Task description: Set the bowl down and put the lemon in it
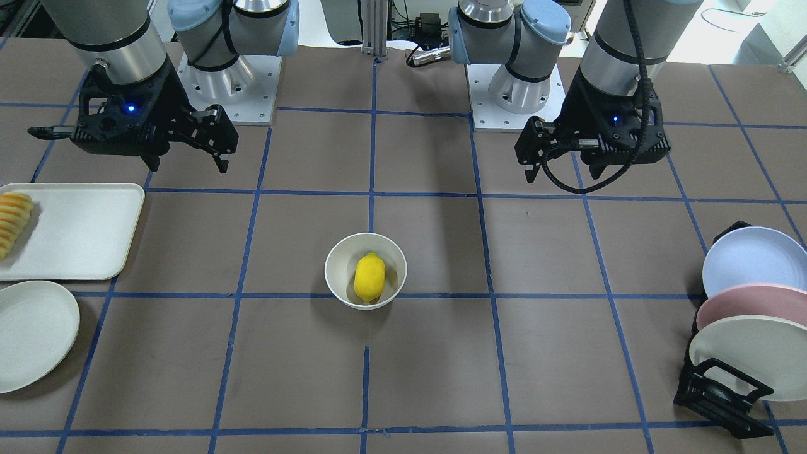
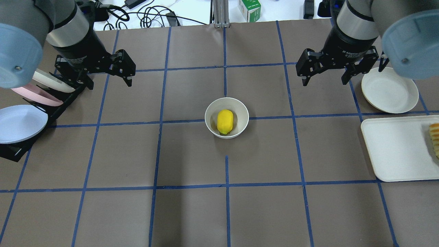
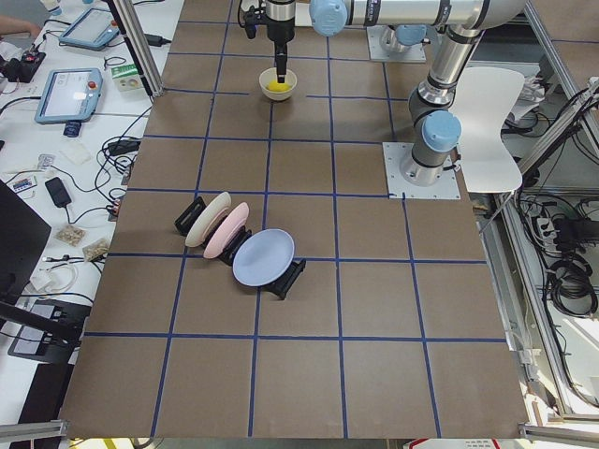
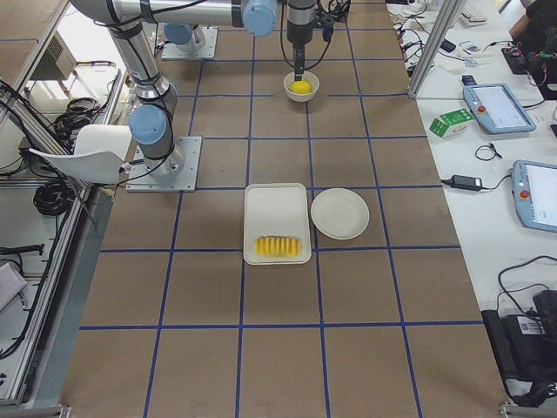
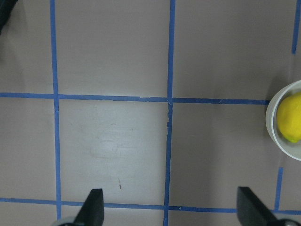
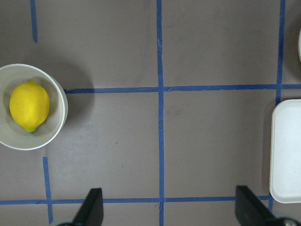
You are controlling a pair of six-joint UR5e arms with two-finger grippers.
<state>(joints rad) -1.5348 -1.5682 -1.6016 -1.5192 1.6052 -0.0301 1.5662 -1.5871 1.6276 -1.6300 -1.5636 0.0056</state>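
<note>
We see the lemon [image 2: 225,121] lying inside the bowl [image 2: 240,113], which stands at the middle of the table [image 2: 192,154] on a blue tape line [image 2: 171,121]. The left gripper [image 2: 109,80] and right gripper [image 2: 323,77] hang well apart from it on opposite sides, both with fingers spread, empty.

Silver-grey arms [image 1: 120,44], pale-blue joint caps [image 1: 545,19], black end effectors [image 2: 323,80], blue LEDs [image 1: 131,108].

no legible text anywhere, white lettering on right arm's black wrist band [image 2: 353,52] too small to read, same on left arm's wrist band [image 2: 78,59], green-white carton [image 2: 249,7] at 12 o'clock in overhead view, print unreadable
</note>
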